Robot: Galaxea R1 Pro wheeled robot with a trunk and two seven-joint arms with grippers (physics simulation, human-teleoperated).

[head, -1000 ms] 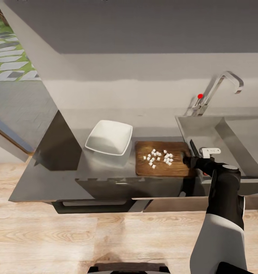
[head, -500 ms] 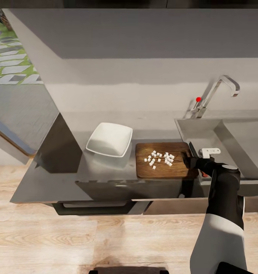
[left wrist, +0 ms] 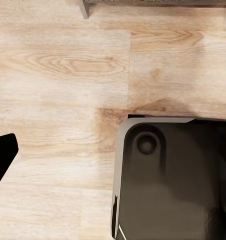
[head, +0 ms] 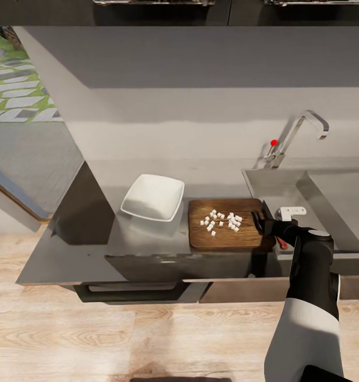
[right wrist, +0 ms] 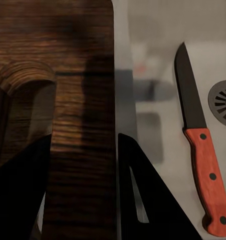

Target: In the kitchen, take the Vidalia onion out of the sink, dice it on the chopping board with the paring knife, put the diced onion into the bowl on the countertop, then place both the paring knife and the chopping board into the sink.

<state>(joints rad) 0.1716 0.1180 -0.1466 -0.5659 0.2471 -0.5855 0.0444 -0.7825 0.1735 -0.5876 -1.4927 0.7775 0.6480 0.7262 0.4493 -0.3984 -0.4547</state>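
Right wrist view: my right claw (right wrist: 82, 185) grasps the grainy wooden chopping board's (right wrist: 67, 75) edge; only bare wood shows atop it here, and the red-handled paring knife (right wrist: 200, 145) lies in the matte sink (right wrist: 163, 90).

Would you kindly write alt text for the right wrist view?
The right gripper's two dark fingers straddle the edge of a dark wooden chopping board. Beside the board, a paring knife with a dark blade and red handle lies in the grey sink, near its round drain.
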